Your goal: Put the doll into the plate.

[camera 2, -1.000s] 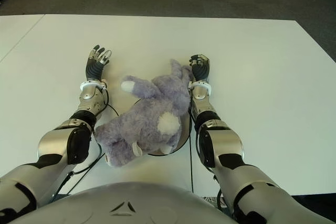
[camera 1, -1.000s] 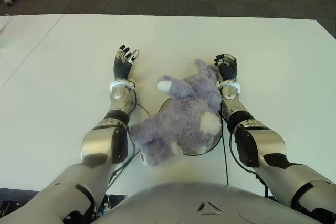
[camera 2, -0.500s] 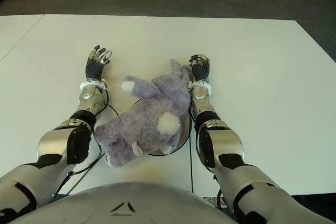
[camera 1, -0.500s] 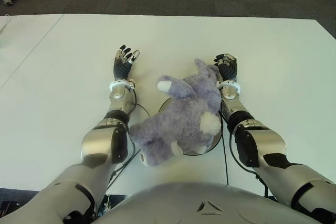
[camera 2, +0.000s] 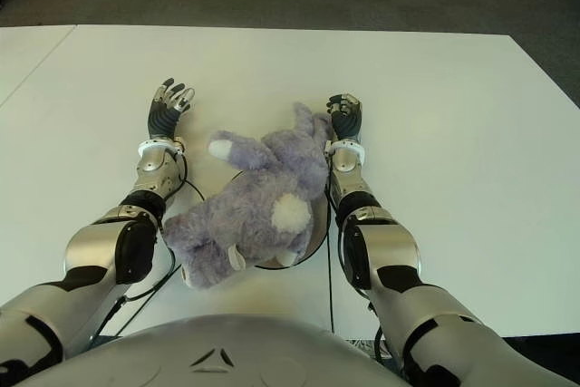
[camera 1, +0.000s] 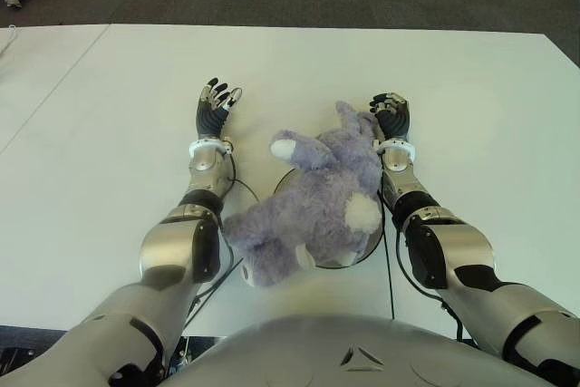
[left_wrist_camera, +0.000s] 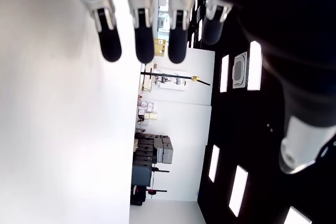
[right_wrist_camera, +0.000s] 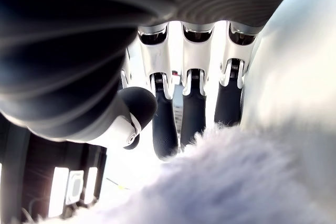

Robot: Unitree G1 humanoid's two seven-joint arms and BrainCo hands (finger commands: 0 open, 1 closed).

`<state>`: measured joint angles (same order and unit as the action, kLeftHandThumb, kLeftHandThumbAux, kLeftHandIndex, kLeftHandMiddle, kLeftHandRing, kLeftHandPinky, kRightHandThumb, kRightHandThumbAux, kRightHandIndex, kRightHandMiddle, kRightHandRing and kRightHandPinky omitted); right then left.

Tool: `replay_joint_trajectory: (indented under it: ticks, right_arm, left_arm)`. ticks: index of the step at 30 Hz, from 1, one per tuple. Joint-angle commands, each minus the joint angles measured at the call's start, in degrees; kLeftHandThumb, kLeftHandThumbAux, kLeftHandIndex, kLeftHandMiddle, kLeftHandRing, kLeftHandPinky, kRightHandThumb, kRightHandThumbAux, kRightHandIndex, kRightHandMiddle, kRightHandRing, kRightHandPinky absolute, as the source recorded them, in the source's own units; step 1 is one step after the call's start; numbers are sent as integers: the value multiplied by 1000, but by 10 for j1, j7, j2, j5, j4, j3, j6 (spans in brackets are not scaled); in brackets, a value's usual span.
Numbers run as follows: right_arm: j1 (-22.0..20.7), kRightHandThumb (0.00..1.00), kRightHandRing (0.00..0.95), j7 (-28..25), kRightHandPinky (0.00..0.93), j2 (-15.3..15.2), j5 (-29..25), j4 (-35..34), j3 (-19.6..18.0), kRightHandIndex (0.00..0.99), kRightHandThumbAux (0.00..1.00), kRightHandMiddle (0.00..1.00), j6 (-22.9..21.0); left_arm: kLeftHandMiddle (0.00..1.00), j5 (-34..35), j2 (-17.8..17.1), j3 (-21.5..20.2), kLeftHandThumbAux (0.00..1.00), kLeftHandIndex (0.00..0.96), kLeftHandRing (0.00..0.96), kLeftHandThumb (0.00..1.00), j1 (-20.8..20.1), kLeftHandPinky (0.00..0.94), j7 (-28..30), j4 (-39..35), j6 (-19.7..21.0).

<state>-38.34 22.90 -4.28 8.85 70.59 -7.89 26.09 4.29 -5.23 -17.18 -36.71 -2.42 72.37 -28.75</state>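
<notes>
The fluffy lilac-grey plush doll with white paw tips and a white tail patch lies sprawled across the round dark-rimmed plate, covering nearly all of it so that only slivers of rim show at about 4 and 10 o'clock of the toy; its hind end spills past the plate toward 7 o'clock and its head and ear reach toward 1 o'clock, so its middle appears to rest on the plate while the soft limbs overhang. That reads as a placement already made. The right hand sits at 1 o'clock of the doll, right against the ear; its wrist view shows fur close under loosely curled fingers that enclose nothing, so it looks let go rather than gripping, probably waiting beside the toy after setting it down. The left hand shows at 10 o'clock of the doll, well apart from it, fingers extended and empty above the white counter, seemingly idle because one hand suffices for a light toy. Compared with the frames from a second and half a second ago, nothing visibly differs: doll, plate and both hands keep the same positions.
</notes>
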Motion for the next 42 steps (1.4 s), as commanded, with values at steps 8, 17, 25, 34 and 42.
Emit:
replay_joint_trajectory:
  ticks: [8,17,25,34,42]
  right_arm:
    - [102,840,482,-14,467,21,-10,67,-9,415,690,463,-50]
    - [102,920,526,-9,451,21,-8,67,-8,424,672,438,-51]
    - [103,947,538,-7,461,22,-10,66,-9,427,666,428,-51]
    - [103,949,536,-7,482,24,-13,66,-12,428,663,442,-48]
    - [103,951,528,-7,450,25,-12,66,-14,428,661,452,-46]
  left_arm:
    - [201,-7,15,-2,724,152,212,26,76,269,-18,54,80]
    - [237,-33,13,16,778,163,261,74,77,314,-34,52,70]
    - [252,-48,13,25,825,170,277,116,79,309,-43,51,63]
    - [255,-52,12,28,841,179,281,120,78,331,-45,51,64]
    - [256,-52,12,28,843,177,285,127,77,318,-46,51,67]
